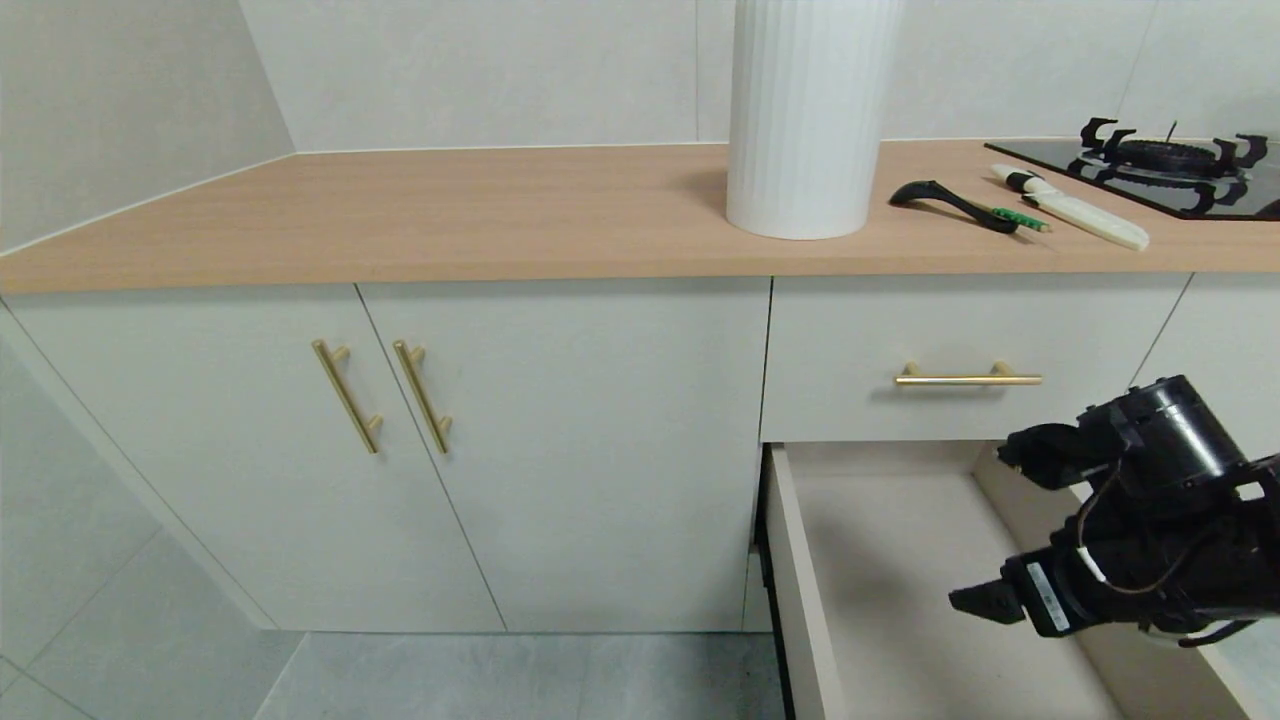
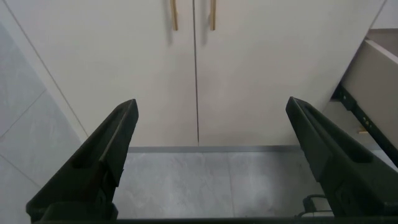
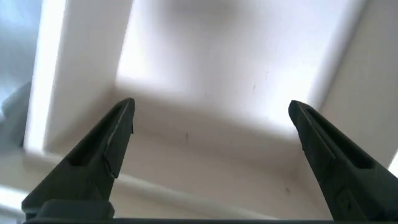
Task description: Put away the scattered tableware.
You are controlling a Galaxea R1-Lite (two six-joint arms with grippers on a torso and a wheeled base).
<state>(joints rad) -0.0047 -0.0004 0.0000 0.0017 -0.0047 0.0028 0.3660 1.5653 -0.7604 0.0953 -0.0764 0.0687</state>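
Observation:
On the wooden countertop lie a black utensil with a green end and a white knife, both to the right of a tall white ribbed container. Below them the lower drawer stands pulled out, nothing showing inside. My right gripper hangs open over the drawer's right part, holding nothing; its wrist view looks down at the pale drawer floor between the fingers. My left gripper is open and holds nothing, low before the cabinet doors, with the drawer's corner off to one side.
A black gas hob sits at the counter's far right. The upper drawer with a gold handle is shut. Two shut cabinet doors with gold handles fill the left; grey floor tiles lie below.

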